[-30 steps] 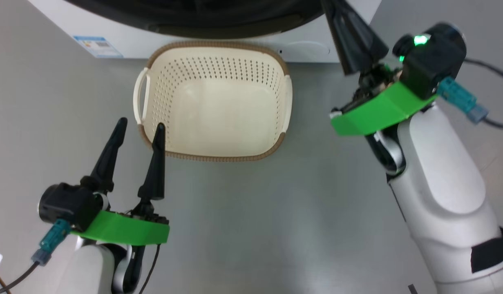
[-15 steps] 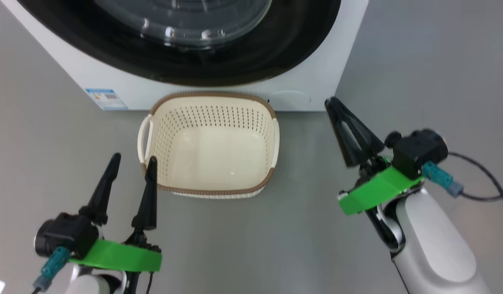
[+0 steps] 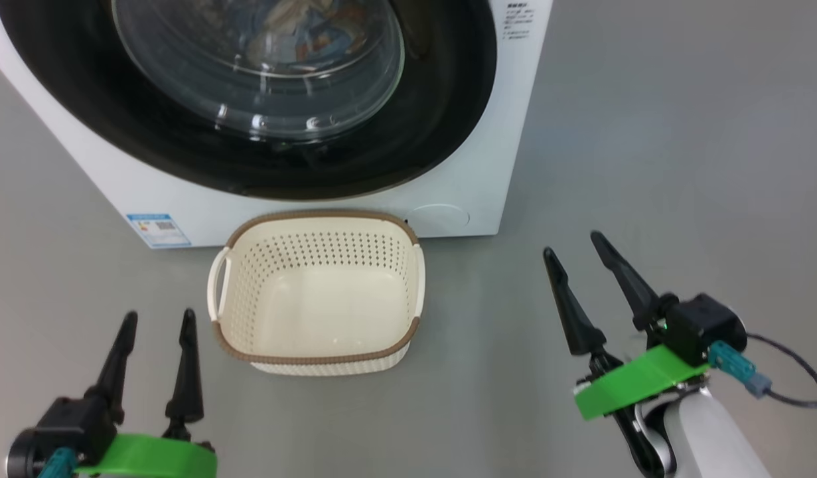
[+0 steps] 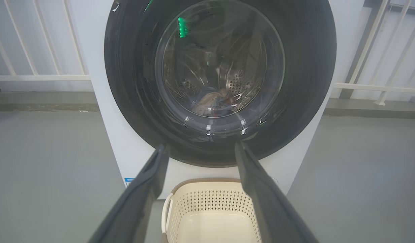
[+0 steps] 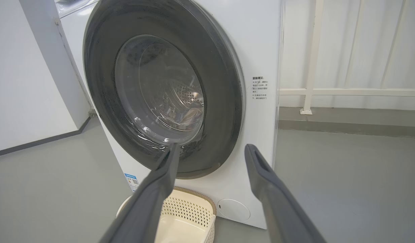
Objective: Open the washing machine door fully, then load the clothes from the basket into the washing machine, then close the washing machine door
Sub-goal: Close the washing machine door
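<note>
The washing machine (image 3: 488,166) stands ahead with its black-rimmed washing machine door (image 3: 448,99) flat against the front. Through the glass the clothes (image 3: 315,26) lie in the drum, also seen as clothes (image 4: 210,99) in the left wrist view. The cream basket (image 3: 315,216) sits on the floor before the machine with nothing in it. My left gripper (image 3: 159,315) is open at the basket's lower left, fingers apart with nothing between them. My right gripper (image 3: 571,244) is open to the basket's right, short of the machine. In the wrist views, the left gripper (image 4: 201,145) and right gripper (image 5: 212,146) face the door.
A blue label sticker (image 3: 157,229) and a round cover (image 3: 440,218) mark the machine's lower front. White railings (image 5: 345,91) run behind it. A cable (image 3: 793,398) trails from my right wrist. Grey floor spreads to the right.
The head camera has tilted up, bringing more of the door into view. My right gripper has drawn back from the door's right edge and gone from shut to open. The left stays open.
</note>
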